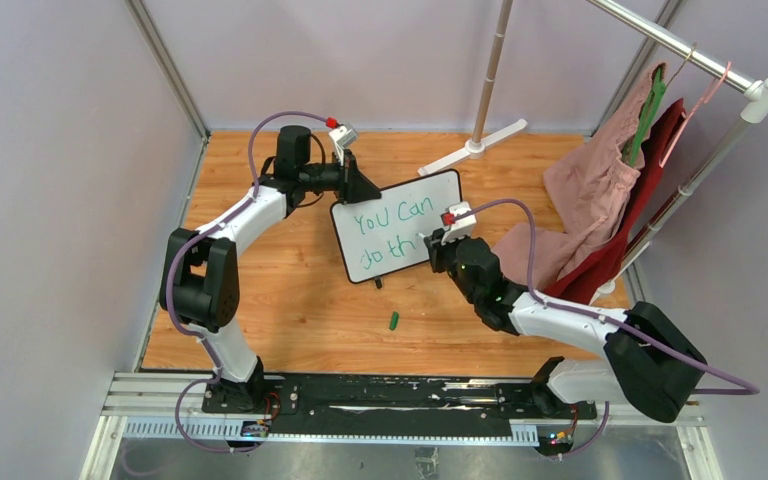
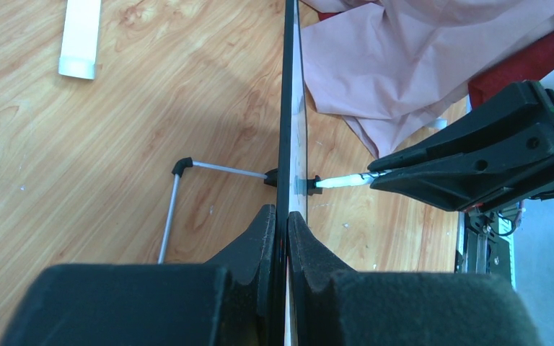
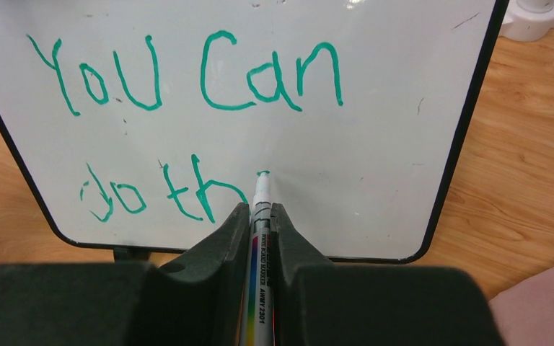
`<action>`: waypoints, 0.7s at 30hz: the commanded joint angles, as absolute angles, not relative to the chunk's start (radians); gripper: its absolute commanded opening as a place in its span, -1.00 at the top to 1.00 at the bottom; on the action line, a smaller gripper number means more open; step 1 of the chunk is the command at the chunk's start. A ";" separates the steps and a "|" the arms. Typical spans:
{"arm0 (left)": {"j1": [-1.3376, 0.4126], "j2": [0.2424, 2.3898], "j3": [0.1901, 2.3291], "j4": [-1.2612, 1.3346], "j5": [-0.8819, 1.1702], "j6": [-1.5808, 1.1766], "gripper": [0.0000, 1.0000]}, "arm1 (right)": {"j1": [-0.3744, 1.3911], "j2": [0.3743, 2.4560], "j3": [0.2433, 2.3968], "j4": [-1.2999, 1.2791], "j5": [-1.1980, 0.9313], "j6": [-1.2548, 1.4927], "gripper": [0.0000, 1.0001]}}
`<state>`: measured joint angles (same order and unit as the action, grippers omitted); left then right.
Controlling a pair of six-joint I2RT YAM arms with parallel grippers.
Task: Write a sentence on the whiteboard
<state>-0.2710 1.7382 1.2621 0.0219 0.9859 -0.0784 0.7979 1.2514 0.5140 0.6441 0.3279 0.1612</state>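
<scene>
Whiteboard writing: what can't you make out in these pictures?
Top view: right hand covers the end of the sentence.
Left wrist: whiteboard edge-on, face unseen.
Right wrist: marker tip hides the stroke beneath it.
Top view: loose green object too small to identify.

The whiteboard [image 1: 397, 225] has a glossy white face with glare near its top edge. Its thin black border looks like plastic. The sentence [image 3: 187, 72] lies on it as flat green ink. The board's rear stand [image 2: 220, 169] is thin bare metal wire with black tips.

The left gripper [image 2: 281, 214] and right gripper [image 3: 260, 209] look like matt black plastic, faintly grainy. The marker [image 3: 260, 274] is smooth white plastic with a printed rainbow label.

The table [image 1: 290, 300] is smooth wood-grain with a faint sheen. At the right of the frame, soft creased pink cloth [image 1: 590, 185] and red cloth [image 1: 615, 255] hang under a shiny metal rail [image 1: 660, 38].
</scene>
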 commanded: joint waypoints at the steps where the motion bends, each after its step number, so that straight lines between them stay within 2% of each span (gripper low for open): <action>1: -0.308 1.765 1.241 -0.071 0.958 -0.059 1.00 | 0.787 1.240 0.487 0.629 0.304 0.180 1.00; 21: -0.310 1.767 1.243 -0.075 0.954 -0.055 1.00 | 0.787 1.285 0.510 0.645 0.318 0.188 1.00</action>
